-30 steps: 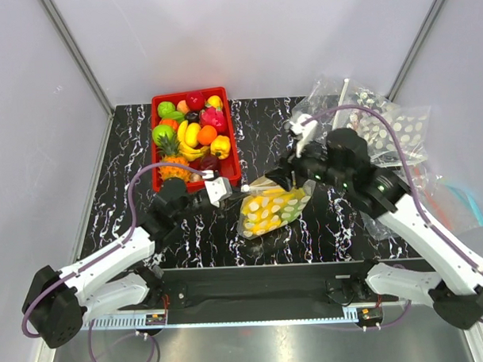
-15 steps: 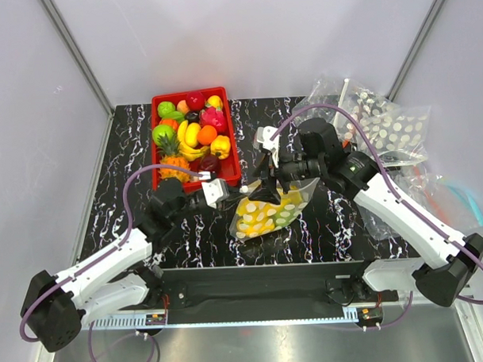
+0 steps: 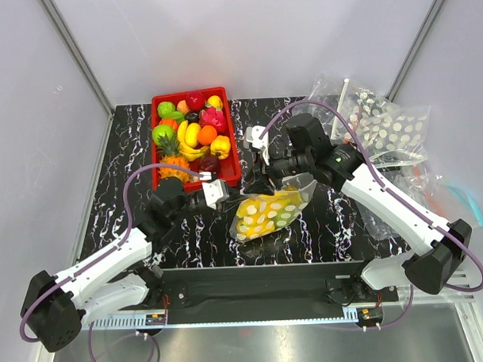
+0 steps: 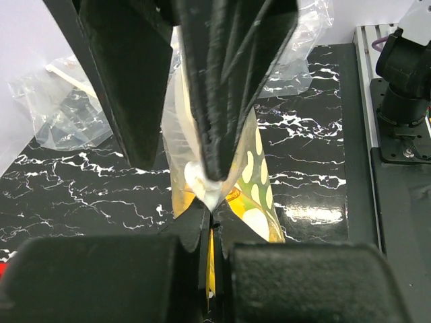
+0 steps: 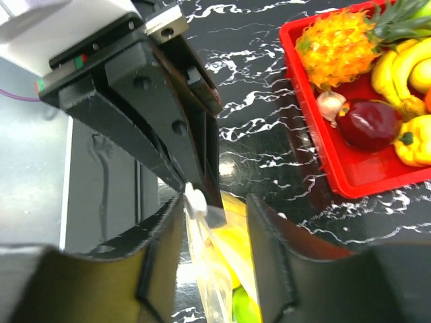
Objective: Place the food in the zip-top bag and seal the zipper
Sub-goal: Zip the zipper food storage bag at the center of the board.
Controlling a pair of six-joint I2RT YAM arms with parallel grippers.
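The dotted zip-top bag [image 3: 266, 212] lies at the table's front middle with yellow and green food [image 5: 237, 237] inside. My left gripper [image 3: 232, 195] is shut on the bag's left corner [image 4: 210, 232], just below the white end of the zipper [image 4: 202, 185]. My right gripper [image 3: 254, 187] is open, its jaws straddling the bag's mouth edge [image 5: 212, 235] right against the left gripper's fingers [image 5: 182, 134]. The right fingers [image 4: 229, 81] fill the top of the left wrist view.
A red tray [image 3: 235, 153] of other toy fruit, with the spiky pineapple [image 3: 171, 163], stands at the back left, close to both grippers. Spare clear bags [image 3: 382, 124] are heaped at the back right, and a blue-edged one [image 3: 464, 197] lies at the right.
My right gripper has moved left along the bag's mouth, from its right end to right beside the left gripper. The bag has shifted slightly. The left arm has held still.
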